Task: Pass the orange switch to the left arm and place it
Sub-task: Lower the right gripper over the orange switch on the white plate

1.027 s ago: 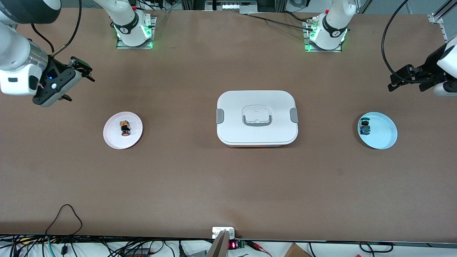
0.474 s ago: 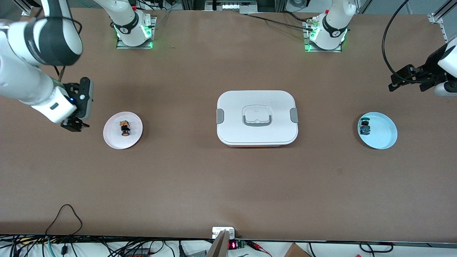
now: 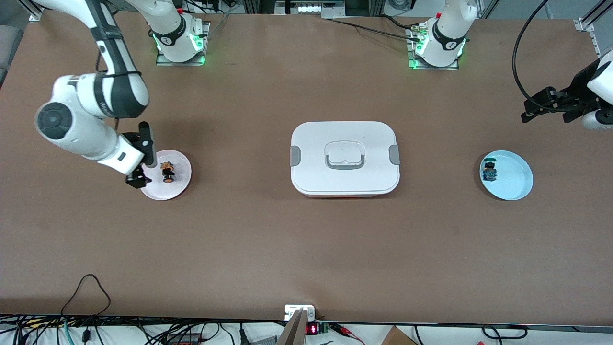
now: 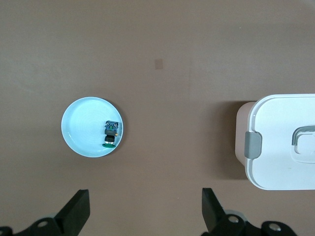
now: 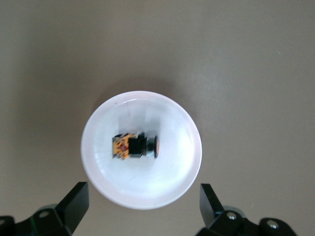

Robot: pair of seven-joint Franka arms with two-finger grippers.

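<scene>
The orange switch (image 3: 167, 172) (image 5: 135, 146) lies on its side on a pale pink plate (image 3: 165, 191) (image 5: 172, 174) toward the right arm's end of the table. My right gripper (image 3: 143, 166) (image 5: 142, 188) hangs open over that plate's edge, pointing down, with nothing between its fingers. The white box (image 3: 316, 143) (image 4: 280, 142) stands lidded in the middle of the table. My left gripper (image 3: 531, 109) (image 4: 145, 196) is open and empty, up in the air over the left arm's end of the table.
A light blue plate (image 3: 515, 184) (image 4: 83, 142) toward the left arm's end holds a small switch with a green cap (image 3: 489, 171) (image 4: 111, 133). Cables and small devices line the table edge nearest the front camera (image 3: 299, 311).
My right arm has come down over the pink plate's edge, turning its gripper. The left arm has barely moved.
</scene>
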